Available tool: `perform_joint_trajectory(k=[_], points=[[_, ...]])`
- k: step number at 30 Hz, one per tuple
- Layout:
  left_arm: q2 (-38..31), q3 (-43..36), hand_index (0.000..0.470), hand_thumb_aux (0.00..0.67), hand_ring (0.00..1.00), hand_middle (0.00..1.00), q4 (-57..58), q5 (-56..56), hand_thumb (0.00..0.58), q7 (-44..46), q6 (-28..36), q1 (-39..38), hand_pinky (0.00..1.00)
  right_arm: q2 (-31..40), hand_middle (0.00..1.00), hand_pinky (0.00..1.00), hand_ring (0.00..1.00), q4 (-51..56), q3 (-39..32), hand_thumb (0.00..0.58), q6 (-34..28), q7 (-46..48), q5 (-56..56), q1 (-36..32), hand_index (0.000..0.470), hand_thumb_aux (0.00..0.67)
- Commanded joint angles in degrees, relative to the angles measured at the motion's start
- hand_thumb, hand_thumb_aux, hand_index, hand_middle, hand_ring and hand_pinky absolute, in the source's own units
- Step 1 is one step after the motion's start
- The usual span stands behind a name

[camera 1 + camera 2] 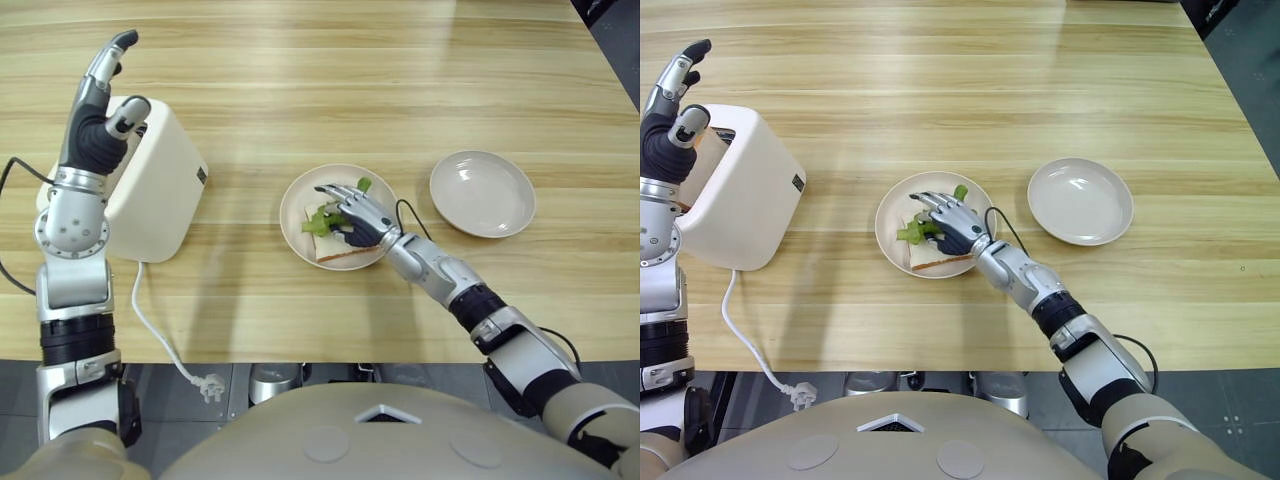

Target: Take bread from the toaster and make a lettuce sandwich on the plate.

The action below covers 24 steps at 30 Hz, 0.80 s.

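Your left hand (pixel 98 125) stands raised over the cream, boxy plastic toaster (pixel 165 195), fingers spread and holding nothing. Your right hand (pixel 358 215) lies flat, fingers stretched out, on the green lettuce leaves (pixel 318 220) atop the white bread slice (pixel 338 252) on the round cream plate (pixel 297 200) (a second, shallow cream dish (pixel 483 193) sits near its right) on the pale wooden table (pixel 350 80).

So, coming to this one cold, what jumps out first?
The right hand lies spread over lettuce on a bread slice, on the plate in the middle of the table. At the left, the left hand stands upright, fingers open, over the white toaster, whose plug dangles loose past the near edge. An empty dish sits right of the plate.
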State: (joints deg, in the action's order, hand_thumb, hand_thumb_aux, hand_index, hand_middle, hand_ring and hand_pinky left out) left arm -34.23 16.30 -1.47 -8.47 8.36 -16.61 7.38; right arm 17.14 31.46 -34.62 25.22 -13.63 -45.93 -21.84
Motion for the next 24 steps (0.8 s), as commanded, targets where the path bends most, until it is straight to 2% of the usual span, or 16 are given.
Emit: perform_joint_trajectory(k=[1,9,10,11,12,13,14,24], points=[[-1.0,0.2,0.000,0.000,0.00,0.00,2.5,-1.2,0.000,-0.3,-0.4,0.2,0.00,-0.1,0.00,0.00,0.00,-2.8,0.5,0.580,-0.5,2.5,1.3,1.5,0.460,0.670],[-2.3,1.0,0.000,0.000,0.00,0.00,3.9,-1.9,0.000,-1.2,-0.9,-0.4,0.00,-0.9,0.00,0.00,0.00,-1.5,0.2,0.580,-0.7,3.2,0.5,2.2,0.460,0.670],[-2.5,1.3,0.000,0.000,0.00,0.00,3.8,-1.9,0.000,-1.2,-0.9,-0.5,0.00,-0.9,0.00,0.00,0.00,-1.2,0.3,0.541,-0.8,3.3,0.6,2.1,0.341,0.497],[-2.7,1.6,0.000,0.000,0.00,0.00,3.7,-1.9,0.000,-1.2,-0.8,-0.7,0.00,-0.8,0.00,0.00,0.00,-0.8,0.3,0.470,-0.9,3.3,0.4,2.1,0.260,0.378],[-2.9,1.9,0.000,0.000,0.00,0.00,3.6,-1.9,0.000,-1.3,-0.8,-0.9,0.00,-0.7,0.00,0.00,0.00,-0.5,0.3,0.470,-1.1,3.2,0.3,2.0,0.260,0.378],[-3.1,2.2,0.000,0.000,0.00,0.00,3.5,-1.9,0.000,-1.3,-0.7,-1.1,0.00,-0.7,0.00,0.00,0.00,-0.3,0.3,0.031,-1.2,3.1,0.2,1.9,0.013,0.018],[-3.4,2.5,0.000,0.000,0.00,0.00,3.3,-1.9,0.000,-1.4,-0.6,-1.3,0.00,-0.6,0.00,0.00,0.00,-0.2,0.4,0.000,-1.2,3.1,0.2,1.9,0.000,0.000],[-9.0,7.2,0.000,0.000,0.00,0.00,2.6,-5.2,0.000,-2.7,0.2,-4.2,0.00,0.4,0.00,0.00,0.00,-2.1,1.7,0.000,-2.4,3.8,1.1,2.3,0.000,0.000]])
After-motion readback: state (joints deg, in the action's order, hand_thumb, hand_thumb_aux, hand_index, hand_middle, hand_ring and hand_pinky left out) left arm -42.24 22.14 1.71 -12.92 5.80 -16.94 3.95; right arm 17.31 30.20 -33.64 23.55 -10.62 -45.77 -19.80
